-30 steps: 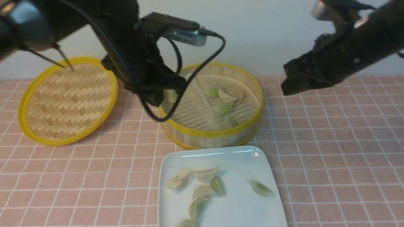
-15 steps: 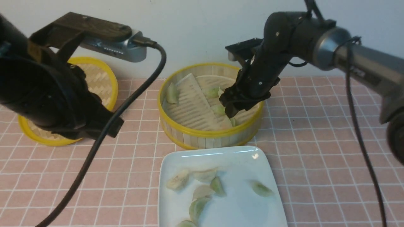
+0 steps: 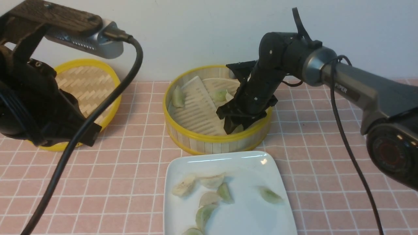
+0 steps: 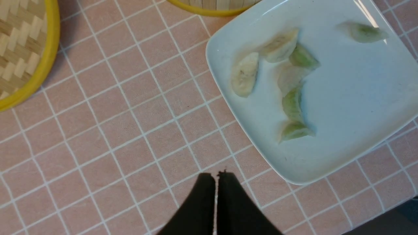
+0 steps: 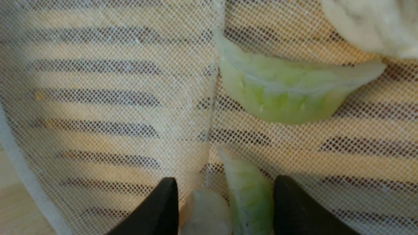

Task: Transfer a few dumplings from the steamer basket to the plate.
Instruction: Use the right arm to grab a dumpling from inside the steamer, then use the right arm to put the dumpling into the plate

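Note:
The steamer basket (image 3: 215,138) stands at mid-table with a mesh liner on its floor. Pale green dumplings lie in it, one at its left wall (image 3: 178,97) and one farther back (image 3: 219,95). My right gripper (image 3: 233,125) is down inside the basket, open. Its fingers straddle a green dumpling (image 5: 249,195) and a whitish one (image 5: 205,212); another green dumpling (image 5: 281,94) lies just beyond. The white plate (image 3: 258,163) in front of the basket holds several dumplings (image 4: 245,73). My left gripper (image 4: 215,174) is shut and empty above the tablecloth, left of the plate.
The woven bamboo lid (image 3: 86,88) leans at the back left, partly behind my left arm (image 3: 39,107); it also shows in the left wrist view (image 4: 29,49). A pink checked cloth covers the table. A pale wall stands close behind the basket.
My left arm has pulled away from the basket and swung to the left, over the lid side. My right arm has come in from the right and gone down into the basket.

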Robot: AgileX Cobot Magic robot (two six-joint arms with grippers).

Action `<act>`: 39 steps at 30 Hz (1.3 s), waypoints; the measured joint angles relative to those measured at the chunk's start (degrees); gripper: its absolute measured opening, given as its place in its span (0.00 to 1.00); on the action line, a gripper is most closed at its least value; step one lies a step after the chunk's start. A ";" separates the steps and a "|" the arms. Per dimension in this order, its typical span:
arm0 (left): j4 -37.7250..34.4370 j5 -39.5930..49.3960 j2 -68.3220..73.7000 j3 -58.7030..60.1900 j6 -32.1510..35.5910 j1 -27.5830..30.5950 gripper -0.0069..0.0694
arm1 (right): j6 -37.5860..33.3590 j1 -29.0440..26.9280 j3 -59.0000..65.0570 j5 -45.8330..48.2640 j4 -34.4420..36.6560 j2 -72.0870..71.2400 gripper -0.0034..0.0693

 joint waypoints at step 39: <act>0.77 0.00 0.00 0.00 0.06 0.00 0.08 | -0.58 6.78 37.07 -3.98 5.55 -24.93 0.85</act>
